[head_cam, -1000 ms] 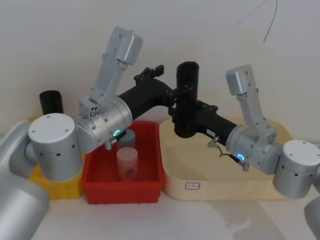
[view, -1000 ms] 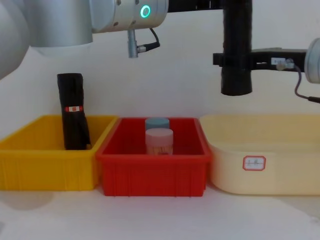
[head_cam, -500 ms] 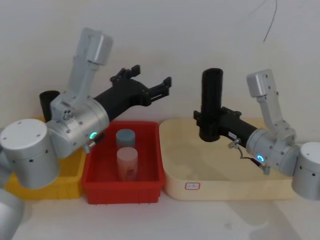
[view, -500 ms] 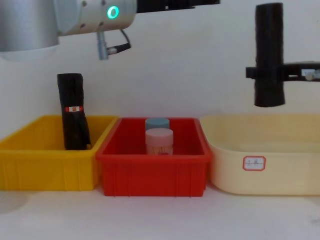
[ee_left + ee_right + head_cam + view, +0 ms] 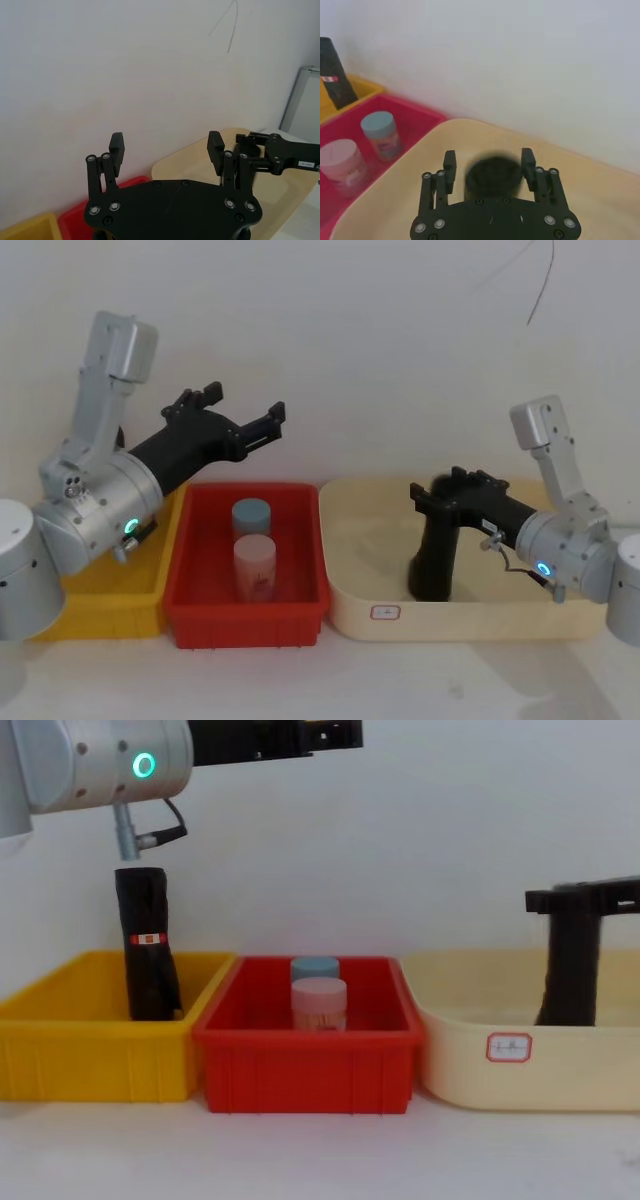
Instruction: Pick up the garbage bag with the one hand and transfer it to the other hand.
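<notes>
Head view: the one hand spreads its two fingers wide and empty above a red bin holding two jars. The single garbage bag stands in the cream tub, its top between the parted fingers of the other hand.

Left wrist view: nothing lies between the fingers.

Right wrist view: the bag's blurred top sits between the fingers, with a gap beside one.

Chest view: the bag stands directly beneath them. One labelled roll leans in the yellow bin.
</notes>
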`<control>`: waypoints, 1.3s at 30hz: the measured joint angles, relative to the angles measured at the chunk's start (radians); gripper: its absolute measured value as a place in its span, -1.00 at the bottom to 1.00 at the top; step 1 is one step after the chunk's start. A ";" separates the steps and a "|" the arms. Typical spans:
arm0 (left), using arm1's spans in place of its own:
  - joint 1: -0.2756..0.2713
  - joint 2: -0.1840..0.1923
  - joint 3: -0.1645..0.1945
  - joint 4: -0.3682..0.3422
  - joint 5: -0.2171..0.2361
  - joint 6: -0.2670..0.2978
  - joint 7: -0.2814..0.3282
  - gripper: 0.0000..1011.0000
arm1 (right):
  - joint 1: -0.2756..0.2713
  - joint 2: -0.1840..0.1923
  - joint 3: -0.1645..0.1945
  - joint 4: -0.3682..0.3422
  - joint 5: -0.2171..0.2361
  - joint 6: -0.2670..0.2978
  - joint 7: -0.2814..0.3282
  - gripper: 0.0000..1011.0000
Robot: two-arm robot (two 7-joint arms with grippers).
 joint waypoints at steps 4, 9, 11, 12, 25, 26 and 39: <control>0.009 0.009 -0.007 -0.007 -0.004 0.001 0.004 0.98 | -0.002 0.004 0.001 0.003 -0.003 0.005 -0.001 0.73; 0.017 0.017 -0.014 -0.013 -0.007 0.001 0.008 0.98 | -0.004 0.008 0.003 0.005 -0.006 0.008 -0.002 0.98; 0.020 0.020 -0.017 -0.015 -0.008 0.002 0.009 0.98 | -0.005 0.009 0.003 0.006 -0.007 0.009 -0.002 0.98; 0.021 0.020 -0.018 -0.016 -0.008 0.002 0.009 0.98 | -0.005 0.010 0.003 0.006 -0.007 0.010 -0.002 0.98; 0.029 0.028 -0.024 -0.022 -0.012 0.003 0.013 0.98 | -0.007 0.013 0.004 0.008 -0.011 0.013 -0.003 0.98; 0.029 0.029 -0.025 -0.022 -0.012 0.003 0.013 0.98 | -0.007 0.013 0.005 0.007 -0.011 0.013 -0.003 0.98; 0.032 0.031 -0.027 -0.024 -0.013 0.003 0.014 0.98 | 0.019 0.017 -0.016 -0.072 -0.014 0.043 0.036 0.98</control>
